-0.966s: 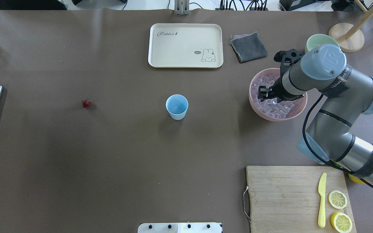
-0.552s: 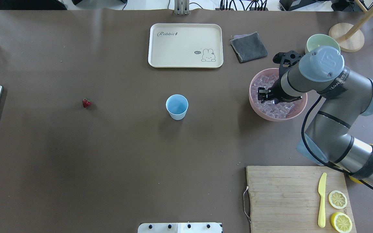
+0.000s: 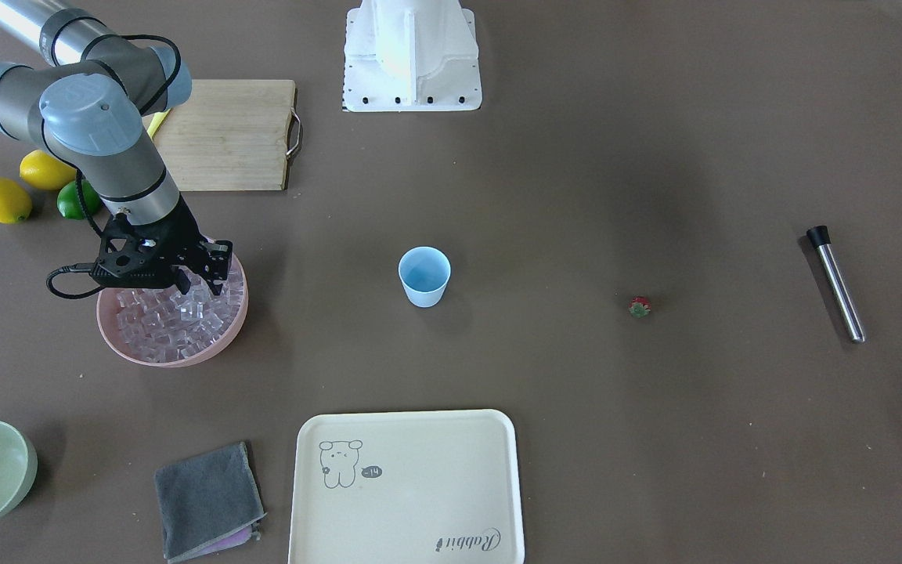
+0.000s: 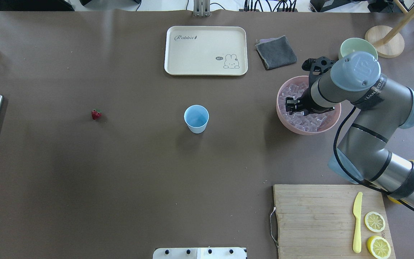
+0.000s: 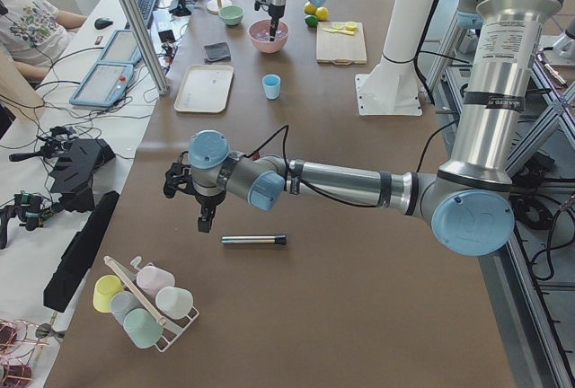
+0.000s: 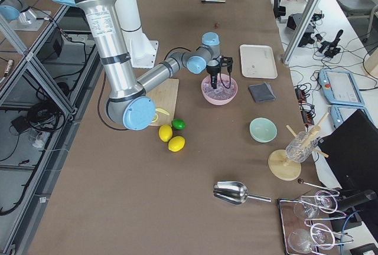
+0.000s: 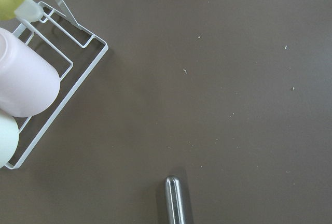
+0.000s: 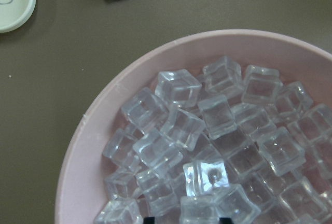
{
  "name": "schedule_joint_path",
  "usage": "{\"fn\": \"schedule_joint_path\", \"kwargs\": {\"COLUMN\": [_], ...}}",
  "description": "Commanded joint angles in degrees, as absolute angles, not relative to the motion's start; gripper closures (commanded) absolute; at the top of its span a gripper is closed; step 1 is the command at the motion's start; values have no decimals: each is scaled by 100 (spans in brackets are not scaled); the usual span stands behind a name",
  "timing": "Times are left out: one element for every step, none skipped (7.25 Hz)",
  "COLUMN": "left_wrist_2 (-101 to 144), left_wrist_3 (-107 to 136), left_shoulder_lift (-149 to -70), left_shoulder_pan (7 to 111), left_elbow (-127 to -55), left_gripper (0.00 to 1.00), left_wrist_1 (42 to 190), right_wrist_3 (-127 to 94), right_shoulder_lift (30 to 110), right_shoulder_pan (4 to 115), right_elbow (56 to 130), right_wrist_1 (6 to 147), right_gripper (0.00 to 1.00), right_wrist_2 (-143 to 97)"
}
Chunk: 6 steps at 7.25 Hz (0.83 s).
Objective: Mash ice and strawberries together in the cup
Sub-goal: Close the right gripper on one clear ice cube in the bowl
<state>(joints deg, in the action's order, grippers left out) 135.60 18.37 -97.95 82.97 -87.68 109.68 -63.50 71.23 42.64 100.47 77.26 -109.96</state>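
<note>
- The right hand hangs low inside the pink bowl, jaws apart, gripping nothing I can see. The ice lies straight beneath it.
- The cup stands well apart from the pink bowl, toward the strawberry.
- The left hand is farther off still, and I cannot tell how open it is.

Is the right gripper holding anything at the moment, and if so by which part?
Nothing yet: the right gripper hangs open over the ice.
</note>
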Motion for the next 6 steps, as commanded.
{"fn": "schedule_joint_path", "kwargs": {"left_wrist_2": [13553,13553,13553,13553,13553,13561], "left_wrist_3": [1837,1837,1837,1837,1846,1994], "left_shoulder_lift": [-9756,-9747,-9738,-9738,-9730,-9721], "left_shoulder_pan": [8297,8297,8297,8297,8297,8297], "left_elbow": [-8789,-8789,-8719,-8701,-8719,-8762], "left_gripper": [3,3,3,3,3,3], "left_wrist_1": [10969,10986,11160,11171,11171,11180], "right_wrist_3": [-6319,-6319,-6319,-6319,-6311,-6284], "right_shoulder_lift": [7119,7093,7084,7084,7075,7066], "right_shoulder_pan": [4280,4280,4272,4271,4280,4280], "right_elbow": [10020,9967,9949,9932,9940,9949], "right_wrist_1": [7726,7717,7717,7717,7708,7708], "right_gripper": [48,48,52,59,68,77], "right_wrist_2": [-10986,-10986,-10986,-10978,-10978,-10986]}}
